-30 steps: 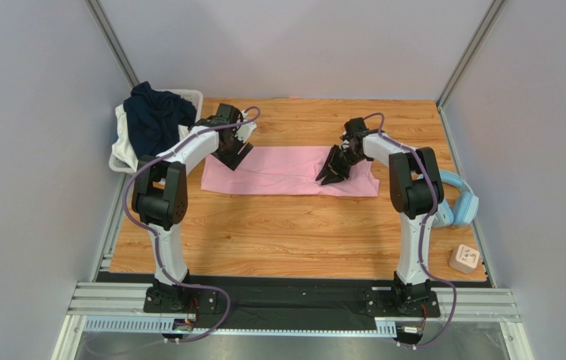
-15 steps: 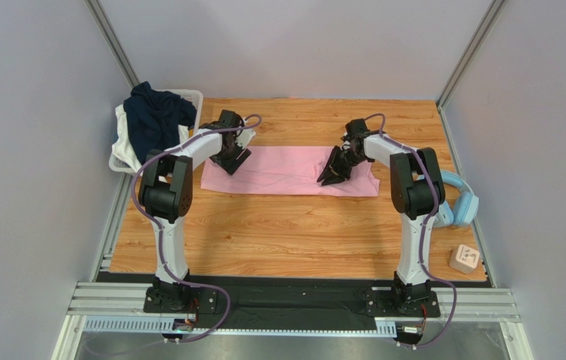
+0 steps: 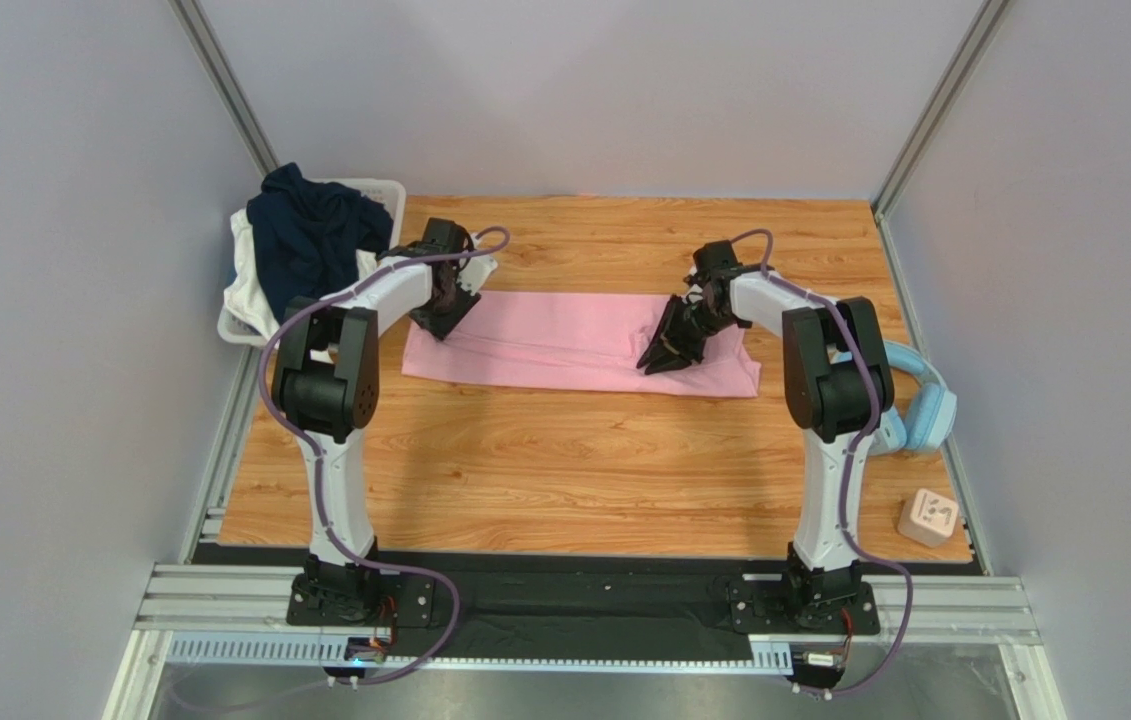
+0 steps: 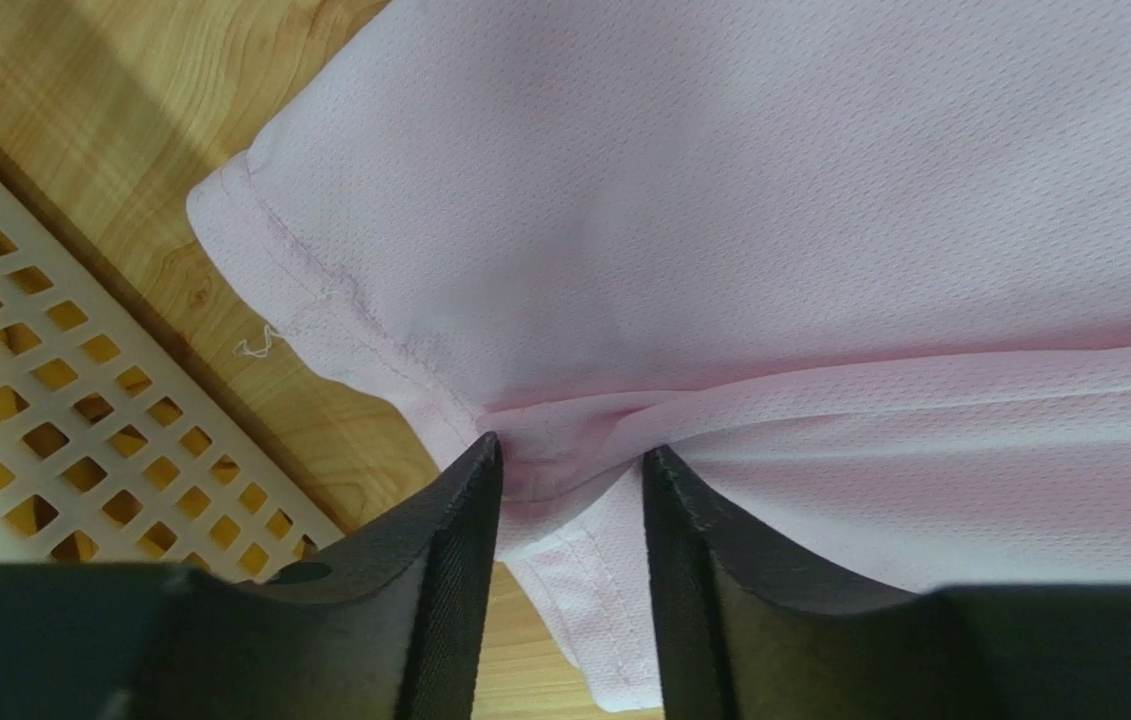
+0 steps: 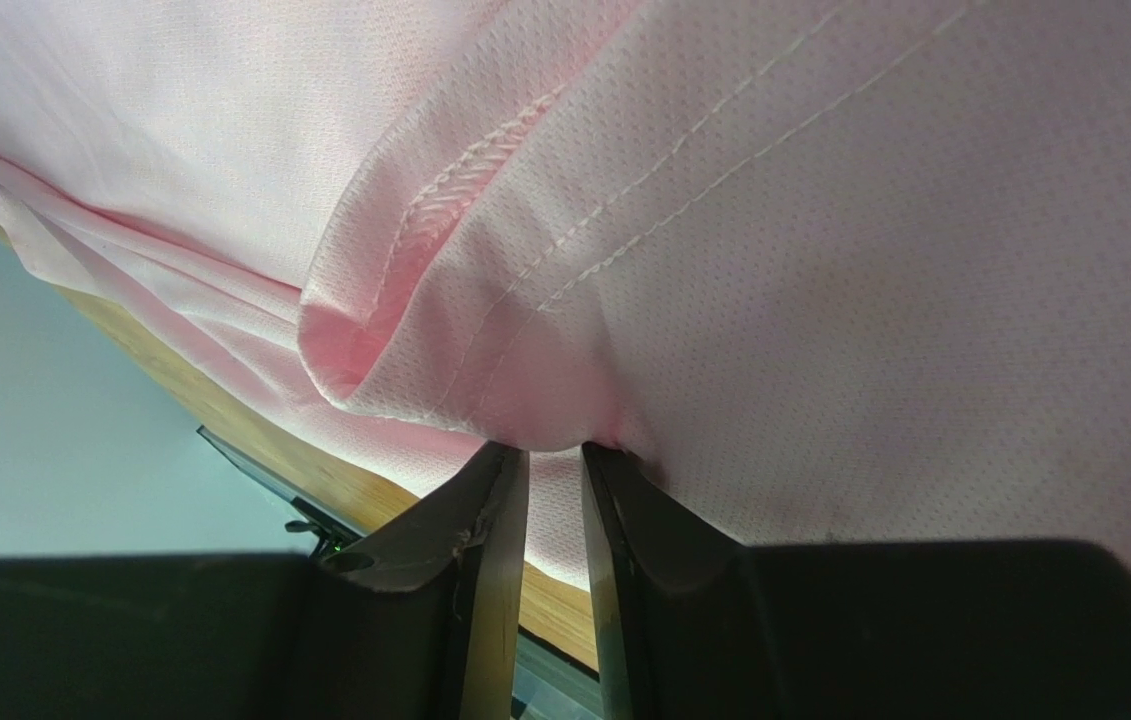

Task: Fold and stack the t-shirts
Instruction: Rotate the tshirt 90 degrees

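Note:
The light pink t-shirt lies folded into a long strip across the far half of the table. My left gripper is at its left end. In the left wrist view its jaws stand partly open astride a bunched ridge of pink cloth near the hem. My right gripper is near the strip's right end. In the right wrist view it is pinched shut on a pulled-up fold of the pink cloth. The dark navy t-shirt lies heaped in the basket.
The white plastic basket stands at the table's far left corner, and its lattice shows just beside my left gripper. Light blue headphones and a small beige block lie on the table by its right edge.
My left gripper has moved left along the pink shirt to its left end and come down onto the cloth. The right gripper has barely moved and keeps its hold.

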